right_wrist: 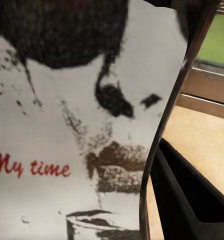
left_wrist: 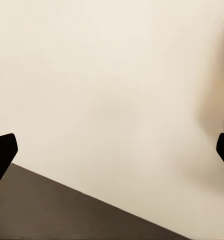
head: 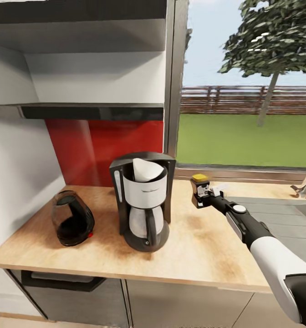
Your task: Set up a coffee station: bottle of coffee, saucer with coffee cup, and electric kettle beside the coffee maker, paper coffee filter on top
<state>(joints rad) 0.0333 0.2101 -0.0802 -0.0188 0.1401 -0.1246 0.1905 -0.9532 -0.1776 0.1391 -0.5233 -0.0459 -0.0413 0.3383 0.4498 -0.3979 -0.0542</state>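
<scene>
While the filter (head: 146,169) tops the coffee maker (head: 144,200) and the kettle (head: 72,218) stands near, your right end effector (head: 202,191) clamps the coffee bottle (right_wrist: 82,140) over the surface (head: 203,246); saucer and cup remain.

The coffee maker (head: 143,200) was black and white; the bottle of coffee (right_wrist: 77,145) had a yellow lid and red lettering.

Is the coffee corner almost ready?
Partly. The coffee maker stands on the countertop with a paper filter on top, and the kettle sits beside it. The right gripper holds the coffee bottle above the counter. No saucer or cup there yet.
</scene>
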